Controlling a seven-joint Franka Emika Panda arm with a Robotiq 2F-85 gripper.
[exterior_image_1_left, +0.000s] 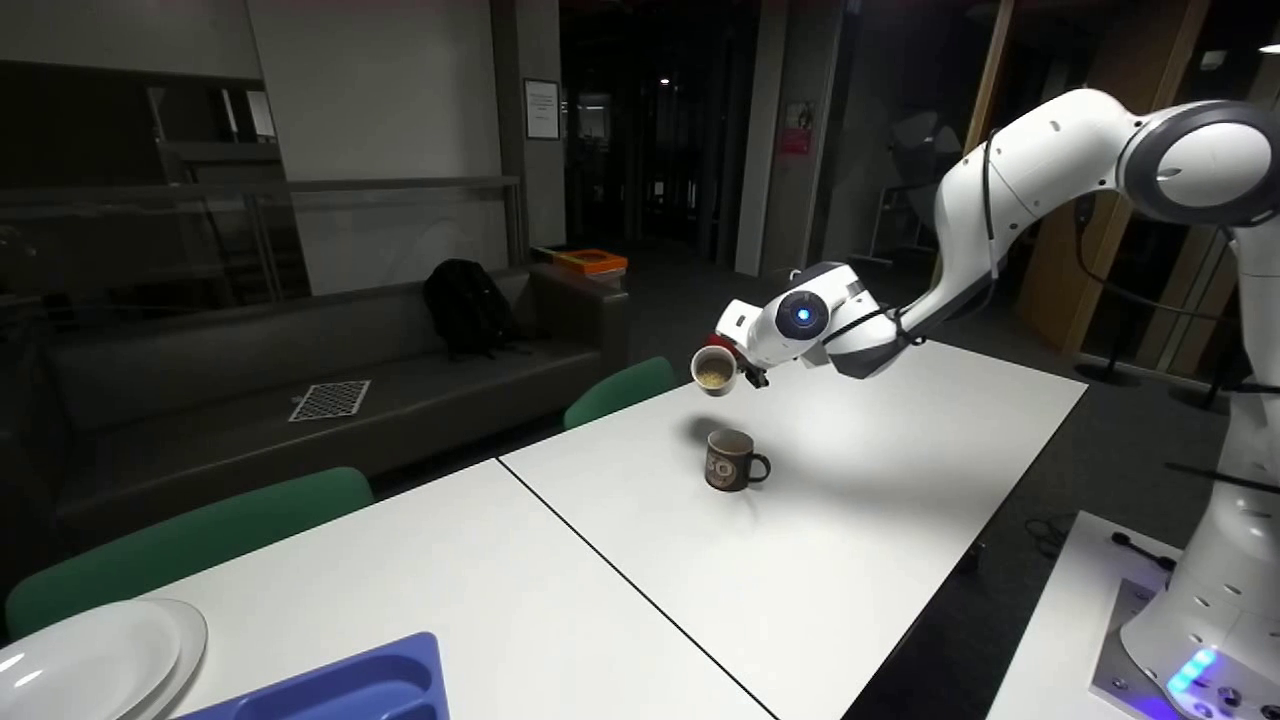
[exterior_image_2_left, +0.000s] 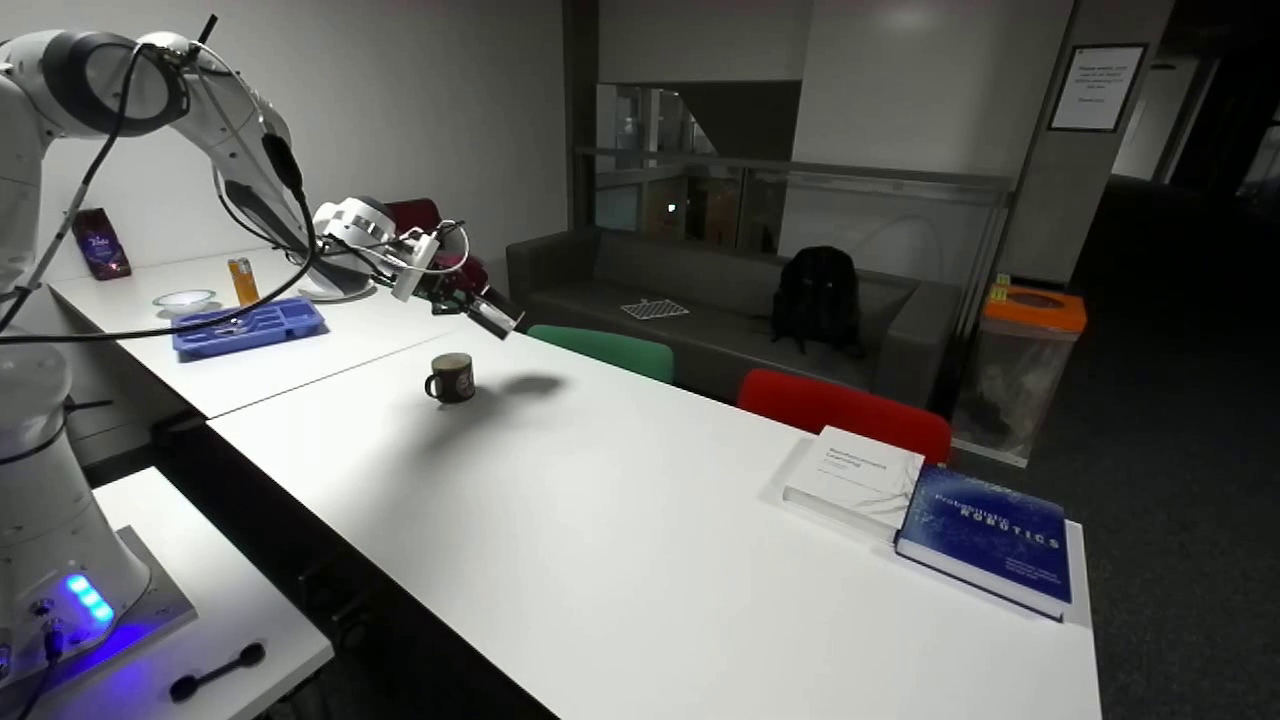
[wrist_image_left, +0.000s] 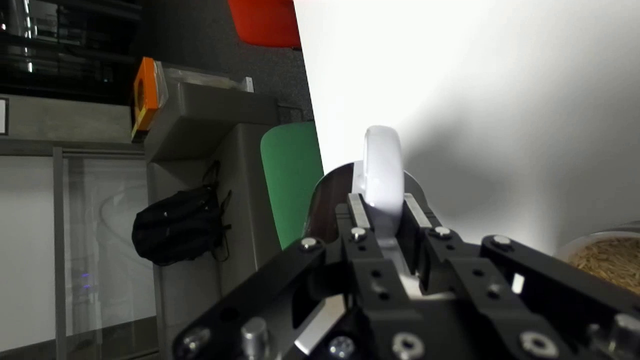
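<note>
One gripper (wrist_image_left: 387, 212) pinches a mug (exterior_image_2_left: 494, 314) by its handle (wrist_image_left: 384, 165), axis tilted, mouth (exterior_image_1_left: 712, 360) facing an exterior view.

Office or university-type building, shared seating area doubling as robotics lab by the looks of it. Office side: long white tables (exterior_image_2_left: 620, 540) end to end, green chairs (exterior_image_1_left: 200, 540), red chair (exterior_image_2_left: 845, 405), dark grey sofa (exterior_image_1_left: 220, 360) along a railing (exterior_image_1_left: 400, 184), backpack (exterior_image_2_left: 818, 295) on the seat, framed notice (exterior_image_2_left: 1098, 88) on pillar (exterior_image_2_left: 1075, 190), orange-topped bin (exterior_image_2_left: 1010, 380) by the sofa, dark passage (exterior_image_1_left: 650, 150) beyond. Lab side: robot arm (exterior_image_1_left: 1050, 150) fixed on its own stand (exterior_image_2_left: 240, 600), two books (exterior_image_2_left: 985, 540) titled Probabilistic Robotics and Reinforcement Learning. Plates (exterior_image_1_left: 90, 660) and blue tray (exterior_image_1_left: 300, 688) add a break-room note
</note>
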